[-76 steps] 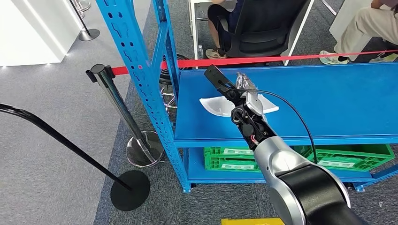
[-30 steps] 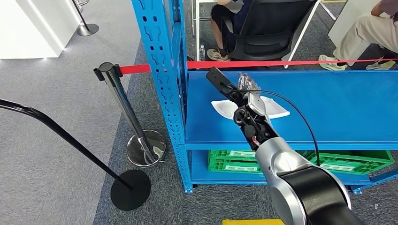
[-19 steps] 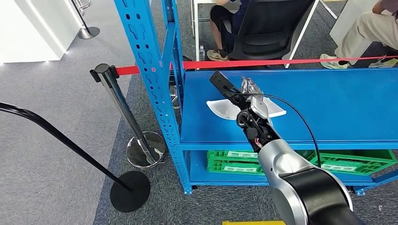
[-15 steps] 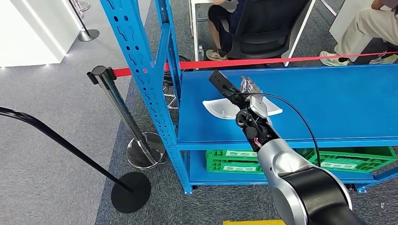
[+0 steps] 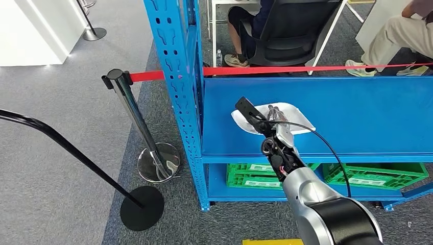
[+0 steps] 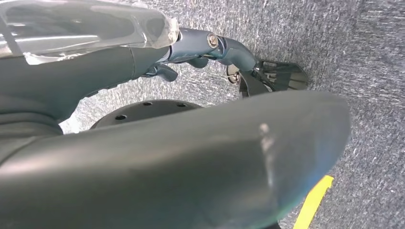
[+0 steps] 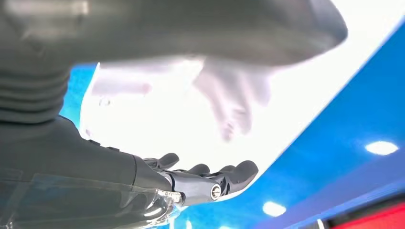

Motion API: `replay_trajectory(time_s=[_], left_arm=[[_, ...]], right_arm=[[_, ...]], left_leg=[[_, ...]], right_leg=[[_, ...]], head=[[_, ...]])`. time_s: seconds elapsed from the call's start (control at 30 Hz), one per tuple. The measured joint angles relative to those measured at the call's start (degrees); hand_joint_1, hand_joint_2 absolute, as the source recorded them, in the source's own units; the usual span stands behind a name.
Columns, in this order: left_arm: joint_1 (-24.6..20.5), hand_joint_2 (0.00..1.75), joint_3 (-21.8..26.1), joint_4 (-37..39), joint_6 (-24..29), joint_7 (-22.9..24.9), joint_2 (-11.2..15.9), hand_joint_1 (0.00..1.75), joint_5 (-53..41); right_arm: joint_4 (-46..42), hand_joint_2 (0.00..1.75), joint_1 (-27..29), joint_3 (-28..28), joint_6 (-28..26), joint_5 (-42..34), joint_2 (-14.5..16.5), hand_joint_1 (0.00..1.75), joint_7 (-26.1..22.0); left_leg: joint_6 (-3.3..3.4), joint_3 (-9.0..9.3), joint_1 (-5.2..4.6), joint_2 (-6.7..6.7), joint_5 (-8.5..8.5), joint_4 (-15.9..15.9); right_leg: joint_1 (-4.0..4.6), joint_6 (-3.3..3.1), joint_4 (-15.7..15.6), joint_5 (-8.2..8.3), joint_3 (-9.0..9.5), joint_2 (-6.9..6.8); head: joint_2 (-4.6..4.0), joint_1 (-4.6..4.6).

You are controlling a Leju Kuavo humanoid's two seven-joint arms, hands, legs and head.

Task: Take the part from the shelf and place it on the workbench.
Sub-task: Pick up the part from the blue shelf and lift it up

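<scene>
Reaching in from the front edge of the blue shelf (image 5: 357, 109), your right hand (image 5: 275, 116) has come down onto the white part (image 5: 286, 109) since half a second ago; its fingers (image 7: 229, 174) lie against it, though they do not grip it yet. Closing the grip comes next.

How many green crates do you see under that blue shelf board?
3. Two stacked green crates sit on the bottom level toward the shelf's upright post; the other green crate sits farther along the same level. The arm and shelf board hide parts, so more could be behind.
</scene>
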Motion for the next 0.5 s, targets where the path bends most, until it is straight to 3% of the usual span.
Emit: replay_trajectory(time_s=[0.07, 0.1, 0.13, 0.2, 0.23, 0.27, 0.37, 0.4, 0.5], left_arm=[[0.0, 0.0, -0.01, 0.01, -0.08, -0.16, 0.01, 0.0, -0.14], [0.01, 0.0, -0.01, 0.01, -0.11, -0.26, 0.01, 0.0, -0.19], [0.02, 0.0, 0.0, 0.01, -0.14, -0.35, 0.01, 0.0, -0.21], [0.02, 0.0, 0.0, 0.01, -0.17, -0.54, 0.04, 0.0, -0.22], [-0.02, 0.0, 0.0, -0.02, -0.17, -0.64, 0.14, 0.0, -0.19], [-0.06, 0.0, -0.01, -0.03, -0.17, -0.74, 0.24, 0.0, -0.15], [-0.05, 0.0, 0.03, -0.04, -0.15, -0.96, 0.31, 0.0, 0.08], [-0.04, 0.0, 0.06, -0.03, -0.12, -0.99, 0.27, 0.0, 0.14], [-0.04, 0.0, 0.13, -0.03, -0.05, -1.03, 0.21, 0.0, 0.23]], right_arm=[[0.0, 1.75, 0.16, -1.98, -0.69, -3.4, -0.16, 0.0, -3.05], [0.0, 1.31, 0.25, -3.26, -0.84, -5.16, -0.21, 0.0, -4.55], [0.0, 0.87, 0.28, -4.53, -0.94, -6.5, -0.21, 0.0, -5.76], [0.0, 0.0, 0.09, -6.61, -0.91, -7.53, -0.14, 0.0, -6.91], [0.0, 0.0, -0.09, -7.28, -0.89, -7.54, 0.0, 0.0, -7.05], [-0.02, 0.0, -0.23, -7.85, -0.9, -7.51, 0.17, 0.0, -7.07], [-0.1, 0.0, -0.28, -9.02, -0.92, -7.37, 0.76, 0.0, -7.11], [-0.11, 0.0, -0.32, -9.28, -0.91, -7.3, 0.92, 0.0, -7.13], [-0.13, 0.0, -0.66, -9.72, -0.86, -7.06, 1.25, 0.0, -7.07]], left_leg=[[0.16, -0.07, -0.02, 0.01, -0.01, 0.06], [0.12, -0.09, 0.05, -0.04, -0.07, 0.17], [-0.02, -0.1, 0.19, -0.13, -0.19, 0.37], [-0.65, -0.32, 0.61, -0.32, -0.9, 1.54], [-1.08, -0.76, 0.63, -0.44, -1.54, 2.59], [-1.12, -1.3, 0.56, -0.54, -2.1, 3.64], [0.4, -2.17, 0.19, -0.73, -2.29, 4.59], [0.74, -2.05, 0.16, -0.72, -2.04, 4.24], [0.76, -1.56, 0.13, -0.71, -1.61, 3.26]], right_leg=[[-0.03, 0.55, 7.4, -3.09, -3.37, 0.01], [-0.12, 0.86, 9.19, -3.38, -4.19, 0.0], [-0.29, 1.2, 8.67, -2.56, -3.89, -0.04], [-0.97, 2.2, 1.42, 0.91, -0.2, -0.19], [-1.27, 2.43, -2.09, 2.18, 1.6, -0.08], [-1.42, 2.1, -4.34, 2.73, 2.78, 0.05], [-1.14, 0.39, -4.73, 2.51, 2.79, 0.43], [-1.08, 0.3, -4.89, 2.64, 2.77, 0.45], [-1.01, -0.02, -5.31, 2.81, 3.0, 0.47]], head=[[0.0, 0.07], [0.01, 0.07], [0.01, 0.08], [0.01, 0.11], [0.0, 0.21], [0.0, 0.25], [0.0, 0.07], [0.0, -0.01], [0.0, -0.01]])
